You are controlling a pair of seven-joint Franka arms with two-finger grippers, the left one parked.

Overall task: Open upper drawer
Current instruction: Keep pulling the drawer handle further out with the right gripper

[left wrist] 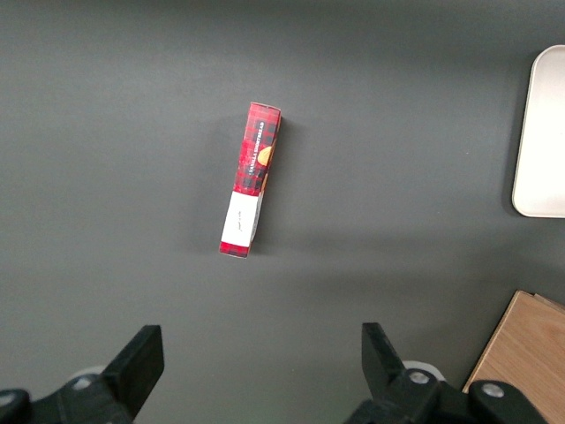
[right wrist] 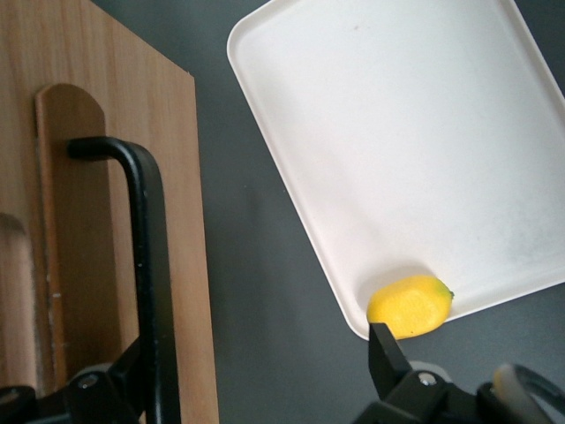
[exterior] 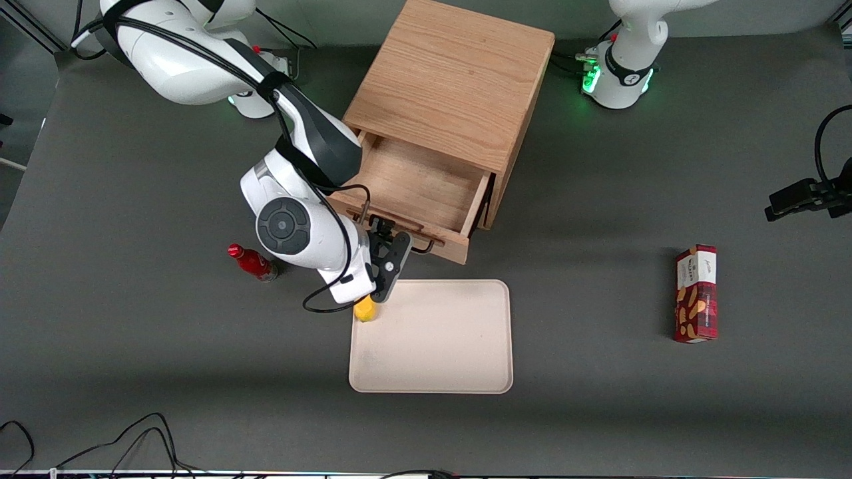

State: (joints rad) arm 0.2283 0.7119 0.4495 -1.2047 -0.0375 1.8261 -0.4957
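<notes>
Front view: the upper drawer (exterior: 416, 193) stands pulled well out of the cabinet (exterior: 452, 80), its bare floor showing, with the gripper (exterior: 386, 249) at the black handle (exterior: 426, 247), a tray (exterior: 432, 336) just nearer the camera carrying a lemon (exterior: 364, 309), a red bottle (exterior: 253, 263) beside the arm and a red box (exterior: 696, 293) toward the parked arm's end of the desk. Right wrist view: the handle (right wrist: 146, 256) runs beside one finger (right wrist: 115, 384), jaws apart and gripping nothing, but the pull looks still under way and the next move is likely to draw the drawer further out.
</notes>
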